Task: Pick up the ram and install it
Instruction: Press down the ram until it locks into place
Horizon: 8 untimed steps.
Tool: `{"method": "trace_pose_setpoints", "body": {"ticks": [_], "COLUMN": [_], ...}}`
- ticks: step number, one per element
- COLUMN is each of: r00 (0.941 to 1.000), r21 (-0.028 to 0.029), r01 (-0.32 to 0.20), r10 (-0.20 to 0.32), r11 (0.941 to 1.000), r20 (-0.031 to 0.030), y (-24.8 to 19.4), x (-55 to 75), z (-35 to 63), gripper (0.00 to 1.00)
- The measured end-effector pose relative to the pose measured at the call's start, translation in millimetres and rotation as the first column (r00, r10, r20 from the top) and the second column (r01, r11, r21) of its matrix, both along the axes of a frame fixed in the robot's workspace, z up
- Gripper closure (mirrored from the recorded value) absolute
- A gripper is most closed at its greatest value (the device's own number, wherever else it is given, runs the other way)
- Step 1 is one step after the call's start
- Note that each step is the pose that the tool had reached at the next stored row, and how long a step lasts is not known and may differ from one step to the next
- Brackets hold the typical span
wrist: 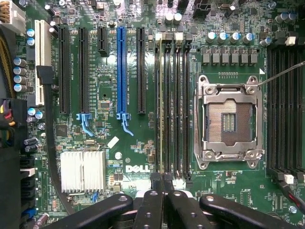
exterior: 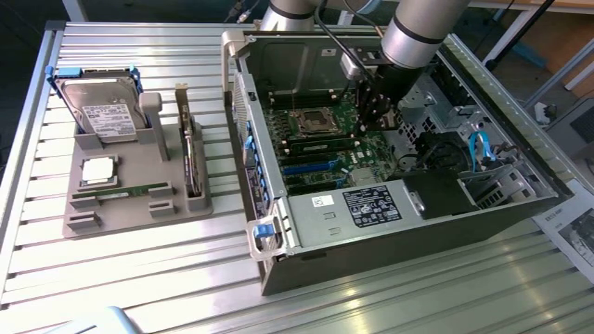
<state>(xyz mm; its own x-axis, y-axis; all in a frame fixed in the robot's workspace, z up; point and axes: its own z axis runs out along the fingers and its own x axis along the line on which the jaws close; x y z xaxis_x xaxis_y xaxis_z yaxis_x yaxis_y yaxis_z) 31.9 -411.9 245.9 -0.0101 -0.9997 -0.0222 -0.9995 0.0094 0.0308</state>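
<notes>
Gripper (wrist: 162,180) shut and empty by ram (wrist: 162,105) | wrist: edge-on near socket (wrist: 229,121) | exterior: arm (exterior: 418,28) inside case (exterior: 390,229)

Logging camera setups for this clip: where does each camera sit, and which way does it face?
Exterior view: high, off the arm, looking down on the slatted table, parts tray and open computer case; the arm and gripper reach into the case.
Wrist view: on the wrist, facing the motherboard squarely; the gripper's shut fingers show in front.
Shared: the motherboard, its processor socket and the gripper.
</notes>
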Motion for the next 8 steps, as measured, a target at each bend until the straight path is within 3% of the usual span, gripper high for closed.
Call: {"method": "trace_pose_setpoints", "body": {"ticks": [8], "r00": [1.0000], "r21": [-0.0002], "r01": [0.000], "r10": [0.000], "r11": [1.0000], "r20": [0.0007], "y": [0.8], "x": [0.0], "z": [-3.5], "gripper": [0.90]}}
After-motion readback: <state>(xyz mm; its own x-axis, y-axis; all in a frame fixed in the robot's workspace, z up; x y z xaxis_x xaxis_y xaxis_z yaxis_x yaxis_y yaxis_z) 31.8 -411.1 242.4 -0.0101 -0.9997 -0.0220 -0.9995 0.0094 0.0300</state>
